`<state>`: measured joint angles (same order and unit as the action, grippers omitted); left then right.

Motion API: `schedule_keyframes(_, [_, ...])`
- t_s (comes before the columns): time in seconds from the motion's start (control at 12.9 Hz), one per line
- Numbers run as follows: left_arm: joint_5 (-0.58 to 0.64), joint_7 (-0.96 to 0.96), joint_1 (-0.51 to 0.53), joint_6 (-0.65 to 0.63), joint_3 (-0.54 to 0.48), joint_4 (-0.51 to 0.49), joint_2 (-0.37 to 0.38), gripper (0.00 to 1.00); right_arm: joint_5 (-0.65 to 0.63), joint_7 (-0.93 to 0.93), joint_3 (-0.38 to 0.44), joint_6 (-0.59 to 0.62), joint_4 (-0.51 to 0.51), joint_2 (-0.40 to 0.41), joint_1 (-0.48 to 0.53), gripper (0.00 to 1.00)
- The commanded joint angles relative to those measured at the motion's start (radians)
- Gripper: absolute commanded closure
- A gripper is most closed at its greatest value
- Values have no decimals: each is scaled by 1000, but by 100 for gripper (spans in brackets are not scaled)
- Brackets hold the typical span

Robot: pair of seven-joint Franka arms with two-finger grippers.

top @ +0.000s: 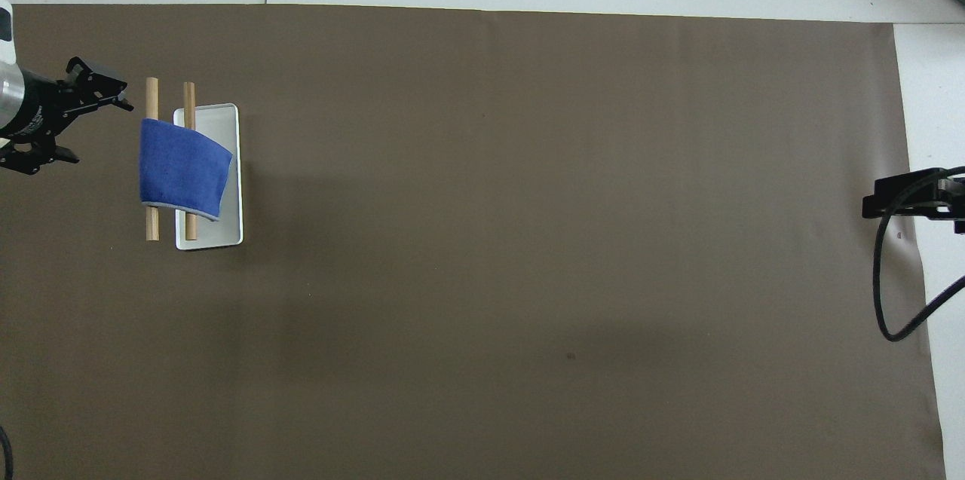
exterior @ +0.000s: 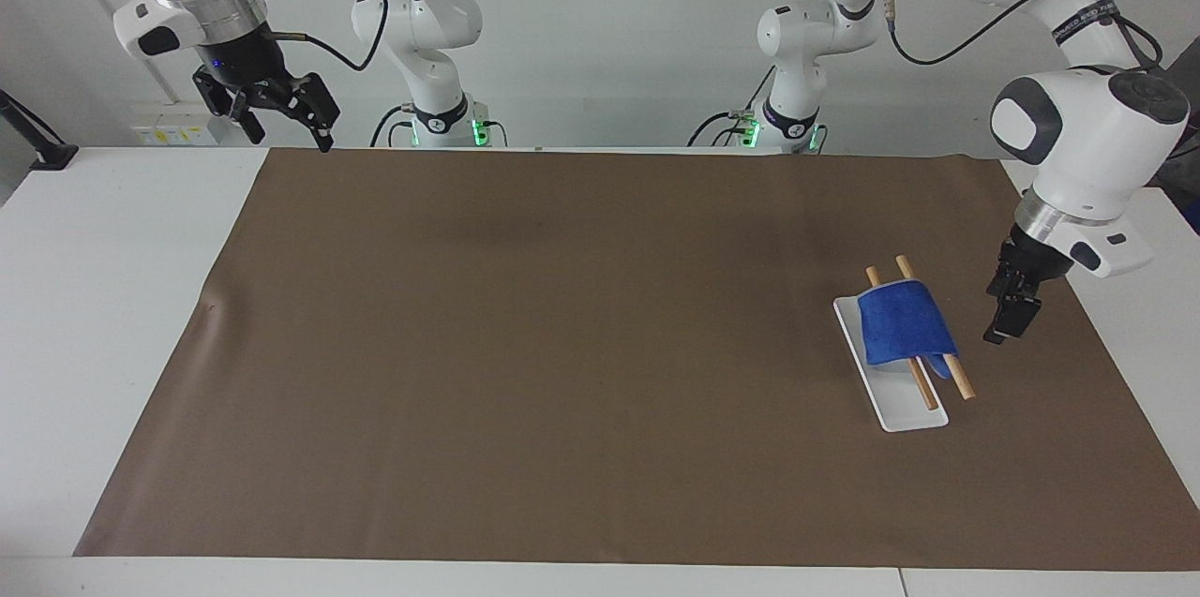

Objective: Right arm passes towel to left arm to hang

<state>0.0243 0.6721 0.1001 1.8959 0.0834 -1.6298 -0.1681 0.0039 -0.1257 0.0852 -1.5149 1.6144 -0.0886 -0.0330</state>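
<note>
Brown paper mat [exterior: 562,344]: small blue terry cloth towel [exterior: 902,325] draped over two wooden rods [exterior: 957,374].
Soft, light; pinch its hanging edge. Left gripper [exterior: 1011,316] beside the towel, released; right gripper [exterior: 272,114] waits, open.

the towel [exterior: 905,327] [top: 183,172] hangs over two rods [exterior: 937,335] [top: 152,157] above a tray [exterior: 891,386] [top: 219,235] on the mat [exterior: 562,344] [top: 528,239], at four o'clock in the facing view, toward the left arm's end of the table.
</note>
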Motion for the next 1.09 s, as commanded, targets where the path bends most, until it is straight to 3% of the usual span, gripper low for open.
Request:
schedule_keyframes(0.0, [-10, -150, -2, -121, -5, -1, 97, 0, -25, 3, -2, -2, 19, 10, 2, 0])
schedule_keyframes(0.31, [-3, -434, -5, -314, -5, 1, 208, 0, -25, 32, -2, -4, 15, 3, 4, 0])
schedule_keyframes(0.85, [5, -474, -10, -305, 10, 19, 226, 0, -9, 31, -1, -8, 41, -10, 8, 0])
schedule_keyframes(1.01, [9, -621, -8, -308, 7, 22, 231, 0, -10, 31, -2, -8, 47, -13, 5, 0])
